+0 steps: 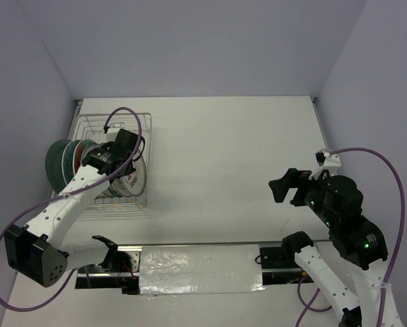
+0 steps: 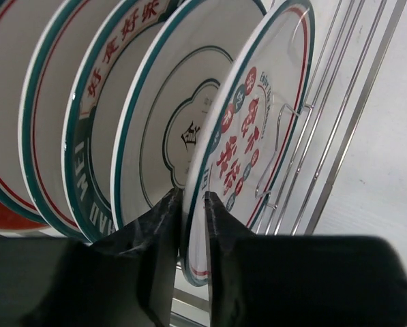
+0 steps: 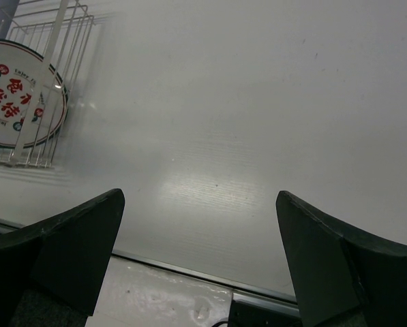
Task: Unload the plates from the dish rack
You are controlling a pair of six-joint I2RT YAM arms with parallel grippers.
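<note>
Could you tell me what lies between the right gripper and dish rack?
Bare tabletop only, from right gripper to dish rack, per the right wrist view.

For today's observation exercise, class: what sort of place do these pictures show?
Most likely a robotics lab test cell, not a kitchen: a white table boxed in by plain walls, two robot arms mounted at its edge, and one dish rack of plates.

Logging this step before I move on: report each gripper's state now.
Left gripper: closed on the rim of the end plate in the dish rack.
Right gripper: open, holding nothing.
</note>
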